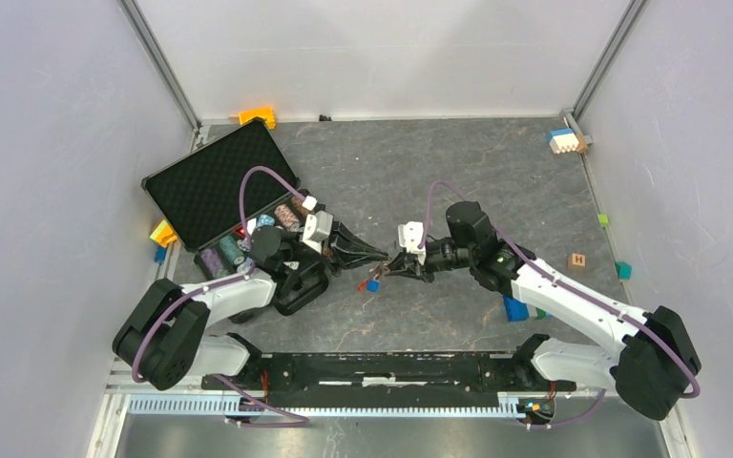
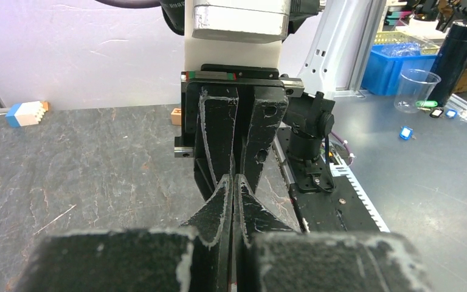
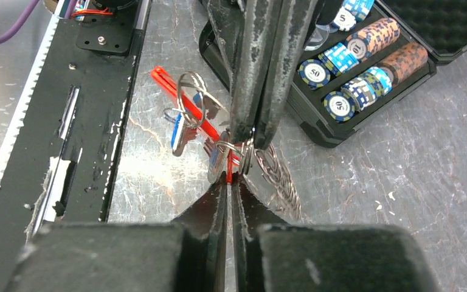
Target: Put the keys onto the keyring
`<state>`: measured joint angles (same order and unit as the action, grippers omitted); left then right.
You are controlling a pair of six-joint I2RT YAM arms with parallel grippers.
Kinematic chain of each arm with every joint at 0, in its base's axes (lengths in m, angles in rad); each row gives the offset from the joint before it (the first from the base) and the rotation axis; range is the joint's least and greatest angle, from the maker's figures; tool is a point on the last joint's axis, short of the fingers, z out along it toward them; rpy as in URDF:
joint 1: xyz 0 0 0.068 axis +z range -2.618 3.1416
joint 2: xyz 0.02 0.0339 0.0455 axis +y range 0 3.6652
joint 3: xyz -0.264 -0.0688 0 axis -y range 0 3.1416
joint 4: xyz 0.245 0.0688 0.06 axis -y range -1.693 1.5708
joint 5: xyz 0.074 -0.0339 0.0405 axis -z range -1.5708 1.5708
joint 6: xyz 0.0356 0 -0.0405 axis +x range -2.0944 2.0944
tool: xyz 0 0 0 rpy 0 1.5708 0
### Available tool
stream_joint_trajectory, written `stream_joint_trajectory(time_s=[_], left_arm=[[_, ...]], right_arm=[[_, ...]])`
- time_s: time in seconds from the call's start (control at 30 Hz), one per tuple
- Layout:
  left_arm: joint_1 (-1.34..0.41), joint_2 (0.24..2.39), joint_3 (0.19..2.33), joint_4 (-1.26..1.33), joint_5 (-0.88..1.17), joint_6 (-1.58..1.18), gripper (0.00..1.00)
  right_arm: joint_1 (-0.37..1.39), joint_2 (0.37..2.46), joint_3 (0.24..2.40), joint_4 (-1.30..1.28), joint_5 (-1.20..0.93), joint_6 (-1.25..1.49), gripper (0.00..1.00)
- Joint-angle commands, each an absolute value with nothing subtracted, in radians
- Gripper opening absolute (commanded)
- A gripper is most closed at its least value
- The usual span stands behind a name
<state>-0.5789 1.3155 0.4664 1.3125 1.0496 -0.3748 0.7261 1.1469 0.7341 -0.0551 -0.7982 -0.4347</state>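
Near edge: right gripper point(image 3: 229, 184) has its jaws pressed together on a red piece point(image 3: 229, 174); key head or clip end, cannot tell. Tip to tip with it, left gripper point(image 3: 250, 139) is closed on the ring end of the keyring point(image 3: 278, 179), whose chain hangs beside the tips. Its red clip point(image 3: 185, 100) slants away toward the left. The blue-headed key point(image 3: 179, 131) dangles on a small ring by the clip. A second key point(image 3: 216, 163) sits just beside the right fingertips. Beyond: open case point(image 3: 334, 131) of poker chips point(image 3: 340, 103) on the table point(image 3: 401, 182). Farthest: orange block point(image 1: 259, 116) by the back wall.
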Motion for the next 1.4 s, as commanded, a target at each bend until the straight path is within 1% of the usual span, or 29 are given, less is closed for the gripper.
stream_joint_trajectory(time_s=[0.0, 0.1, 0.23, 0.27, 0.33, 0.47, 0.67, 0.97, 1.17, 1.37], left_arm=[[-0.578, 1.291, 0.466, 1.417, 1.04, -0.411, 0.02], [-0.577, 1.287, 0.455, 1.41, 1.04, -0.398, 0.02], [-0.578, 1.29, 0.448, 1.405, 1.046, -0.383, 0.02], [-0.578, 1.292, 0.449, 1.404, 1.048, -0.385, 0.02], [-0.578, 1.295, 0.449, 1.405, 1.052, -0.382, 0.02], [-0.578, 1.293, 0.448, 1.407, 1.059, -0.379, 0.02], [-0.578, 1.299, 0.448, 1.409, 1.071, -0.383, 0.02], [-0.578, 1.302, 0.448, 1.409, 1.074, -0.383, 0.02], [-0.579, 1.3, 0.448, 1.407, 1.069, -0.384, 0.02], [-0.578, 1.302, 0.447, 1.4, 1.068, -0.379, 0.02]], right_arm=[[0.734, 1.144, 0.755, -0.064, -0.755, -0.45, 0.16], [0.733, 1.112, 0.76, -0.111, -0.721, -0.497, 0.33], [0.733, 1.058, 0.76, -0.158, -0.698, -0.547, 0.51], [0.733, 1.049, 0.763, -0.174, -0.692, -0.558, 0.54], [0.73, 1.029, 0.771, -0.202, -0.675, -0.582, 0.56], [0.719, 0.989, 0.78, -0.227, -0.674, -0.613, 0.56], [0.707, 0.983, 0.822, -0.224, -0.704, -0.581, 0.45], [0.706, 1.046, 0.899, -0.22, -0.775, -0.516, 0.36], [0.706, 1.062, 0.884, -0.213, -0.836, -0.507, 0.33], [0.707, 1.06, 0.885, -0.2, -0.842, -0.497, 0.3]])
